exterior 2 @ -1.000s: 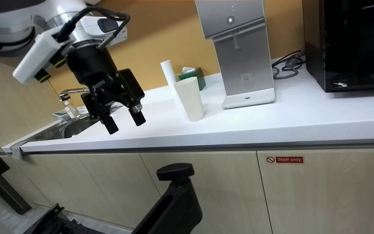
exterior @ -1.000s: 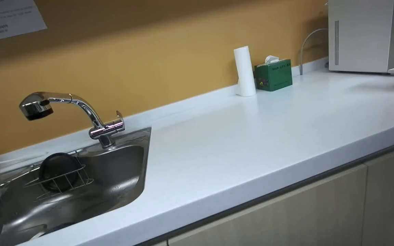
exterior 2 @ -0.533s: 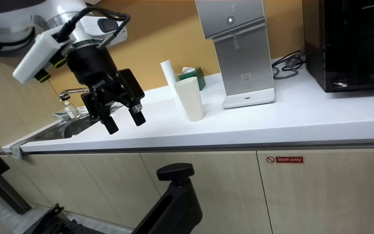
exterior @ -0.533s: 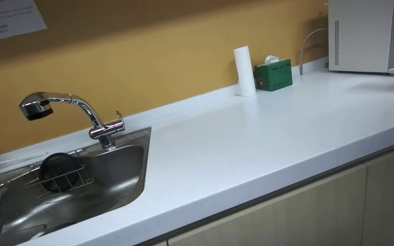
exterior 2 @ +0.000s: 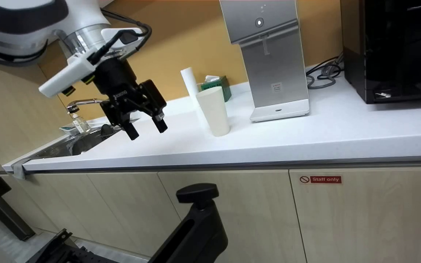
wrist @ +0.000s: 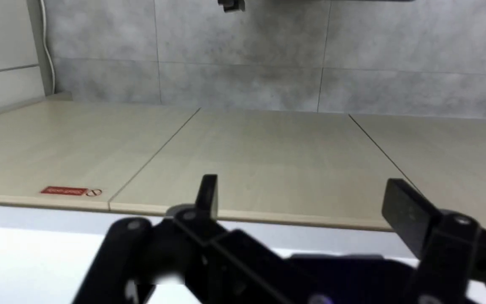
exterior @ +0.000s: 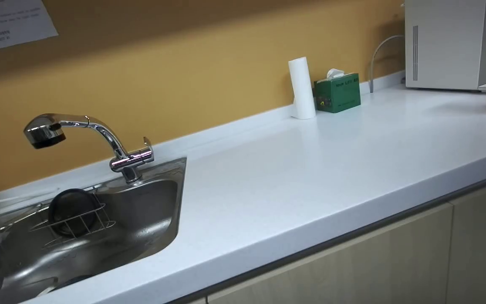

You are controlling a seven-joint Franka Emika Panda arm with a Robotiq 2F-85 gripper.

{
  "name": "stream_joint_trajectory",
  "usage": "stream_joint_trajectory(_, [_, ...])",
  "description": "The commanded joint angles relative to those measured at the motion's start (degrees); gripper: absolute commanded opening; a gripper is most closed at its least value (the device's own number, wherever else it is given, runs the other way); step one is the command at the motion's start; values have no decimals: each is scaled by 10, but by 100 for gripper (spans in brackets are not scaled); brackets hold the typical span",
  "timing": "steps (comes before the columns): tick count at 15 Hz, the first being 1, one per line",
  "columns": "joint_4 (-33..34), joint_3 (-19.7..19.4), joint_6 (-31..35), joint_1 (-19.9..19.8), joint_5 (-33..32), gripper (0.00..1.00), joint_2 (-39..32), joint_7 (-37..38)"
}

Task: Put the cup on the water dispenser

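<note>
One white cup (exterior 2: 213,113) stands upright on the countertop (exterior 2: 342,124), nearer to its front edge than one water dispenser (exterior 2: 274,67). Along the back edge are one paper roll (exterior: 303,88) and one tissue box (exterior: 344,93). One gripper (exterior 2: 147,132) has two fingers (wrist: 409,215) wide apart, only air between.

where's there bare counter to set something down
The biggest free patch is the counter from the sink to the cup. Another runs in front of the water dispenser and black appliance. Crowded: the back, where the slim white cylinder and green tissue box sit close together, and where cables lie between dispenser and appliance.
</note>
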State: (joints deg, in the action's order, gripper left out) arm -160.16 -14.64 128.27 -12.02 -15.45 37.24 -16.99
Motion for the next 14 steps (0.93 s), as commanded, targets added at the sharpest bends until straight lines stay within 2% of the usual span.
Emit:
stream_joint_trajectory(1, [1,13,82,33,49,100,-45,31])
stream_joint_trajectory(4, [0,34,219,37,85,100,-95,80])
stream_joint_trajectory(7, [4,77,347,-5,62,100,-152,158])
stream_joint_trajectory(8, [7,108,363,-41,28,100,-166,190])
stream_joint_trajectory(9, [1,70,325,3,66,100,-137,124])
stream_joint_trajectory(11, [4,95,355,-27,44,100,-163,156])
stream_joint_trajectory(13, [5,100,361,-34,42,100,-170,160])
stream_joint_trajectory(14, [5,112,382,-48,38,100,-175,189])
